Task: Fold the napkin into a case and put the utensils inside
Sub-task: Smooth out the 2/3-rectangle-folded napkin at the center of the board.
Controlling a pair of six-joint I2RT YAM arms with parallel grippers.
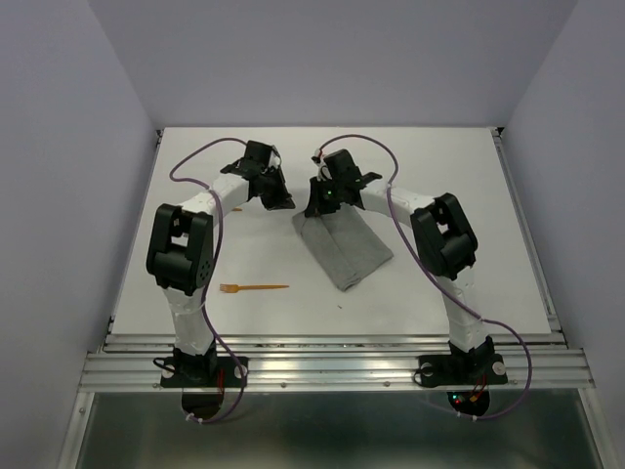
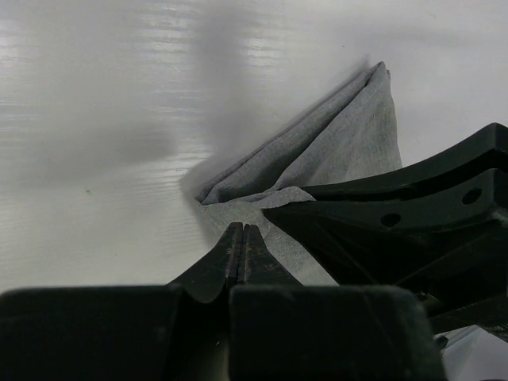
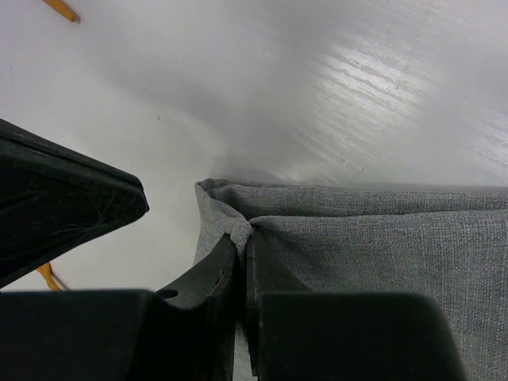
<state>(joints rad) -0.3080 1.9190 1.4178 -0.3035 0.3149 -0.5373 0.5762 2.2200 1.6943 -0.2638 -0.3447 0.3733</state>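
Nearest the arm bases, the orange fork [image 1: 254,287] lies on the desk [image 1: 439,166], outside the cloth; beyond it the napkin [image 1: 344,252] sits mid-desk, folded to a layered rectangle; at its far corner the right claw [image 3: 244,240] is pinched shut on a fold; the left claw [image 2: 242,230] is fully closed at the cloth's edge, though whether it grips any is unclear. Folding seems in hand; the next move likely calls for carrying that corner over evenly; the second utensil is hard to make out.
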